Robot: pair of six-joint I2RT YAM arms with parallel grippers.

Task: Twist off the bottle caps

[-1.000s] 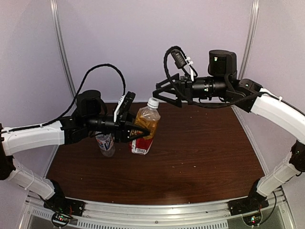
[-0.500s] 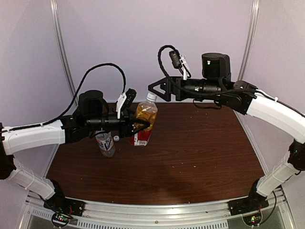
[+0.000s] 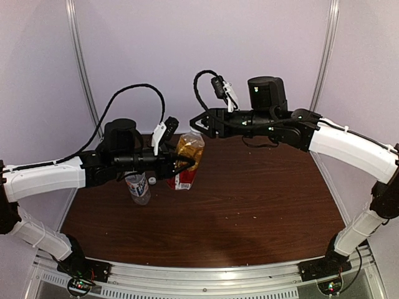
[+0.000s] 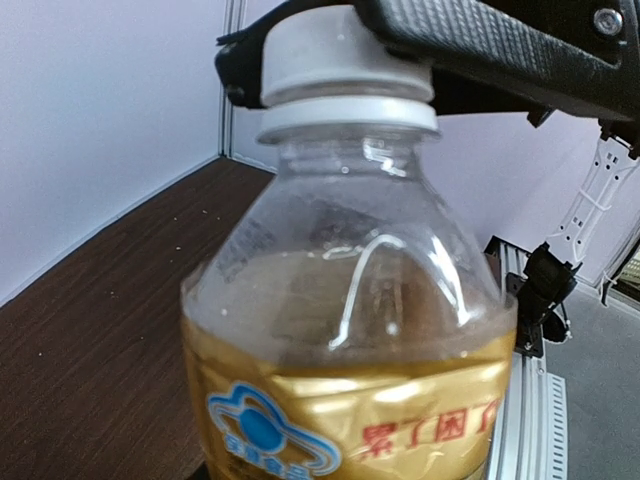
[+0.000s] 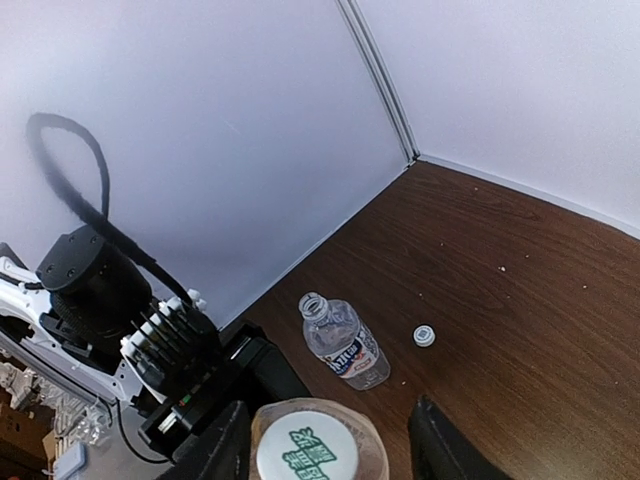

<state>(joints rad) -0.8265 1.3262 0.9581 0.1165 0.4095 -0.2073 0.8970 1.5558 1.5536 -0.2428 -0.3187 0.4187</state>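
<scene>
The amber bottle [image 3: 189,147] is held close to the far edge of the surface [image 3: 262,199], left of its middle, and is clamped around its labelled body by the left fingers [image 3: 184,167]. Its white cap [image 4: 335,55] is seated on the neck and is straddled by the right fingers [image 3: 202,121], which are parted, with a gap seen beside the cap. The clear bottle [image 5: 343,345] is stood uncapped nearer the left edge, and a loose cap [image 5: 424,336] is laid just beside it.

Bottles: two, the amber bottle [image 3: 189,148] and the clear bottle [image 3: 138,187]. White caps: two (fitted cap [image 4: 340,60], loose cap [image 5: 424,336]). Grippers: two, left gripper [image 3: 187,166], right gripper [image 3: 197,124]. One table [image 3: 262,205].
</scene>
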